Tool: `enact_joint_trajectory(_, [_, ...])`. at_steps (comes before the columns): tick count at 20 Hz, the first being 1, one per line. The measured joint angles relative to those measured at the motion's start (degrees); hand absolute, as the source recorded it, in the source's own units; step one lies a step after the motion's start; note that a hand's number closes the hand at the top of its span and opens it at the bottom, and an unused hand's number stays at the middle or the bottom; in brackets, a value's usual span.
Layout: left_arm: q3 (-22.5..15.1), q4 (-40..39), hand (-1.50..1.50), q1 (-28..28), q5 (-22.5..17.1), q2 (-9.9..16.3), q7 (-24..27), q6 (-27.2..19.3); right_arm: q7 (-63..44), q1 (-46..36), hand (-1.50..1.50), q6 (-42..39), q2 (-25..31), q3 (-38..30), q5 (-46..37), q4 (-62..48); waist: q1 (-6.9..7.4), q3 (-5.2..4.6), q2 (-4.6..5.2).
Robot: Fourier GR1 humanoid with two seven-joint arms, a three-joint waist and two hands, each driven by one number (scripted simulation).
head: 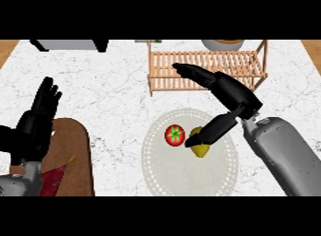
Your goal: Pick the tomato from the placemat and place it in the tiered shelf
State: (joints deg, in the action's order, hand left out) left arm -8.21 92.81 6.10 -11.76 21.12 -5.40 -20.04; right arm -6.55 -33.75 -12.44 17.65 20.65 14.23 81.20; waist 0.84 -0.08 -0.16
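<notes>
A red tomato (pixel 175 135) with a green stem top lies on the round pale placemat (pixel 190 177), left of centre. Next to it on the right rests a yellow fruit (pixel 201 148), partly hidden by my right thumb. My right hand (pixel 226 90) hovers above the mat's upper right, fingers stretched toward the wooden tiered shelf (pixel 207 60), thumb pointing down toward the yellow fruit; it is open and holds nothing. The tomato sits just left of the thumb, apart from it. At the left edge my left hand (pixel 35 120) rests open, fingers up.
A brown cutting board (pixel 74 156) with a red item (pixel 54 179) lies under my left forearm. A dark appliance (pixel 71 44) stands at the back left and a bowl (pixel 223 44) behind the shelf. The white marble counter (pixel 109 92) ends in wood at both sides.
</notes>
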Motion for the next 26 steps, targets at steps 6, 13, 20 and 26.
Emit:
enact_joint_trajectory(6, [0.85, 0.06, 0.0, -0.17, -0.28, 0.2, -0.41, 0.29, -11.37, -7.53, -1.5, -4.7, 5.27, 7.86, -8.74, 5.69, -0.46, -0.07, -0.32])
enact_joint_trajectory(13, [1.15, 0.61, 0.0, -0.67, -0.08, -0.1, -0.55, 0.74, -27.97, -14.18, -1.5, -6.46, 2.85, 17.3, -19.77, 8.83, -0.5, -0.03, -0.24])
enact_joint_trajectory(20, [1.68, 1.61, 0.0, 0.03, 1.07, -0.76, -1.92, 0.9, -37.62, -14.41, -1.5, -7.15, -4.06, 22.98, -29.46, 6.8, -0.49, 0.04, 0.02])
enact_joint_trajectory(26, [2.1, 2.78, 0.0, -0.72, 1.71, -1.31, -2.55, 1.29, -40.04, -13.84, -1.5, -10.1, -4.63, 26.1, -37.01, 2.46, -0.47, 0.06, 0.09])
